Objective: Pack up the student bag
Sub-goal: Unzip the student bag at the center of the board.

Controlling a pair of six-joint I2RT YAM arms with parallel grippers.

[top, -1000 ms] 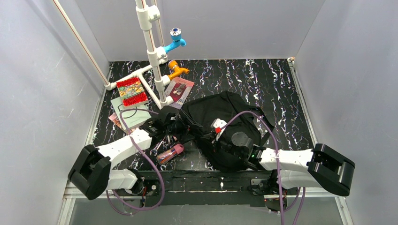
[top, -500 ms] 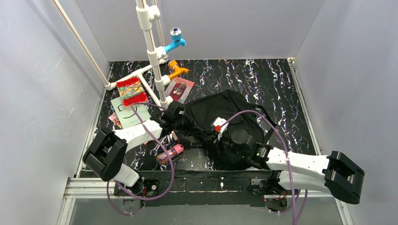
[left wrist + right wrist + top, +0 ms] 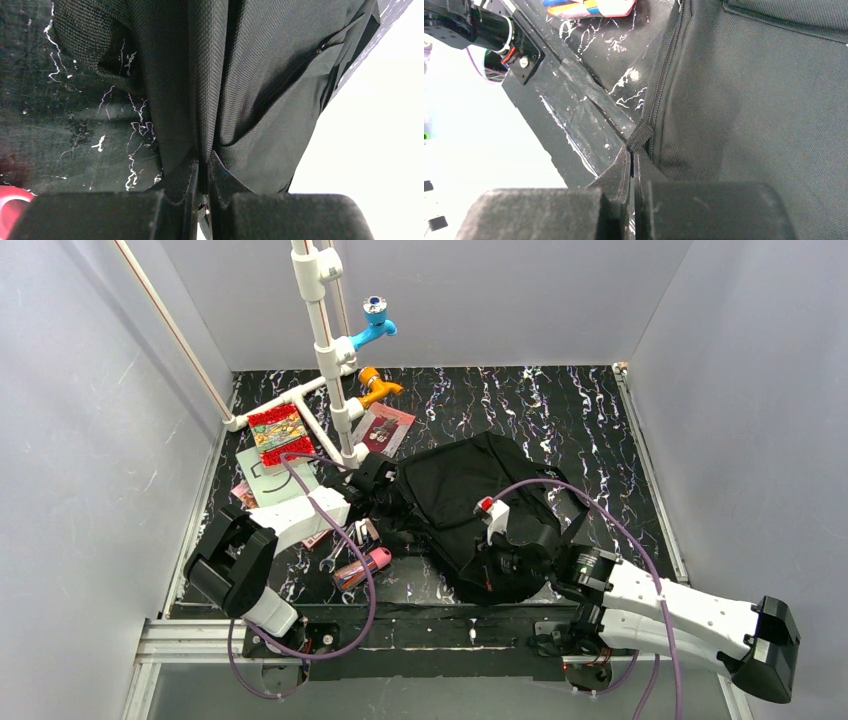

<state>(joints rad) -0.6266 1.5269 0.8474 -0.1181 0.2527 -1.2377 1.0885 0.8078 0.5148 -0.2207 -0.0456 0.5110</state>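
The student bag is a big black fabric backpack lying in the middle of the dark marbled table. My left gripper is at the bag's left edge. In the left wrist view the left gripper is shut on a vertical fold of the bag's fabric. My right gripper is at the bag's near edge. In the right wrist view the right gripper is shut on a small webbing tab beside the bag's zipper.
A white pipe stand with a blue tap and an orange tap rises at the back left. A red book, a maroon booklet and a pale notebook lie by it. A pink pencil case lies left of the bag.
My left gripper has shut on the bag's fabric and its arm has swung further back. The right arm has drawn off to the right, and the bag has shifted slightly with it.
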